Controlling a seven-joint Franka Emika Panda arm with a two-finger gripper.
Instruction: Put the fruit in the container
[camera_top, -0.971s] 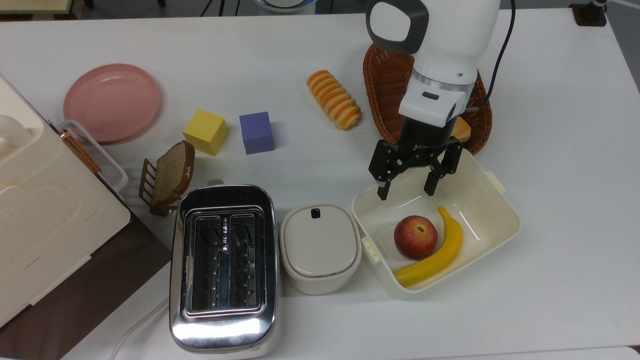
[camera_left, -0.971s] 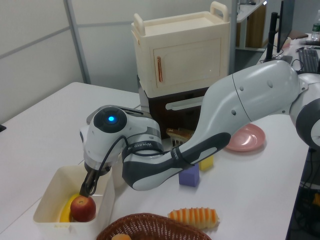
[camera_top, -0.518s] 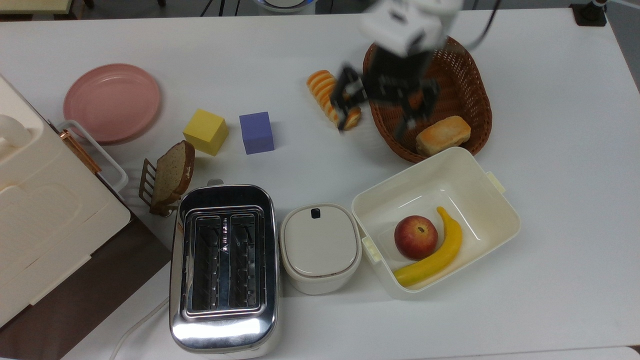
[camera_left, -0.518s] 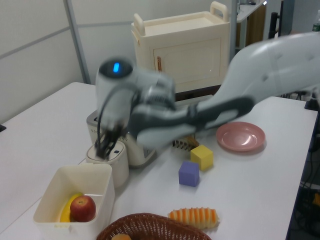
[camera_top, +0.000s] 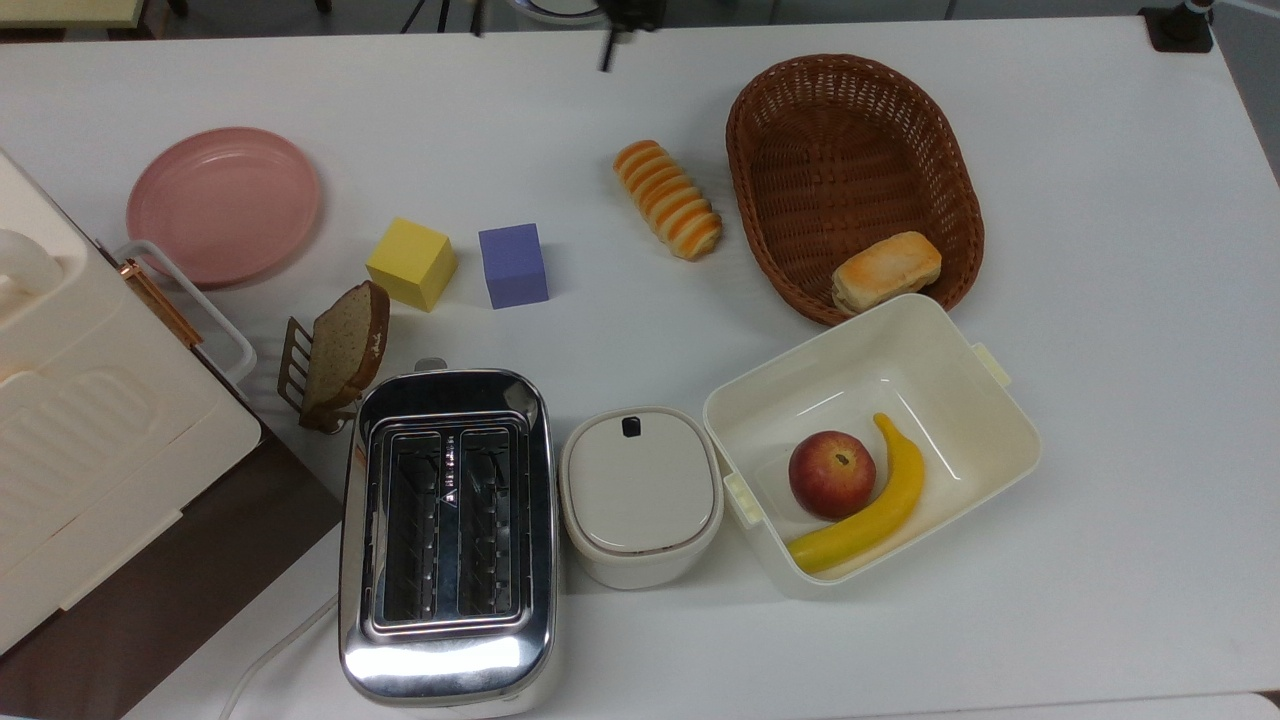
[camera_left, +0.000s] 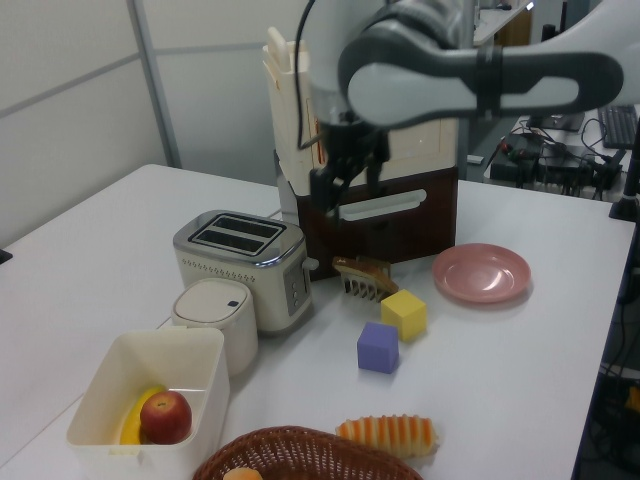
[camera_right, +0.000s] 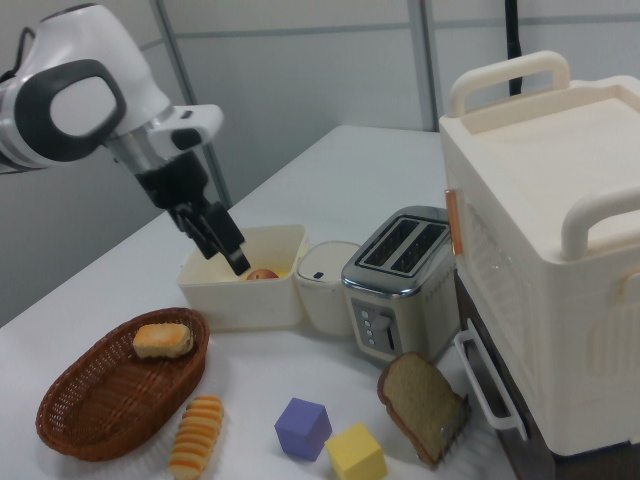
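The fruit, a red apple (camera_top: 832, 474) with yellowish patches, lies inside the container (camera_top: 880, 350), a cream-white squarish box, next to a yellow banana (camera_top: 868, 508). In the left view the apple (camera_left: 167, 417) rests in the box (camera_left: 150, 345) at the lower left. My gripper (camera_left: 345, 193) hangs high above the table in front of the dark cabinet, far from the box, open and empty. In the right view the gripper (camera_right: 222, 250) is in the air in front of the box (camera_right: 240, 300), with the apple (camera_right: 262, 274) peeking over the rim.
A wicker basket (camera_top: 800, 130) with a bread roll (camera_top: 886, 268) stands in front of the container. A lidded white pot (camera_top: 640, 495) and a toaster (camera_top: 447, 535) stand at the top view's left of the box. A striped bread (camera_top: 668, 198), two cubes, a pink plate (camera_top: 223, 203) and a toast slice lie further off.
The open gripper rose from just above the container and swung away toward the top view's upper edge. The apple and banana stayed in the box.
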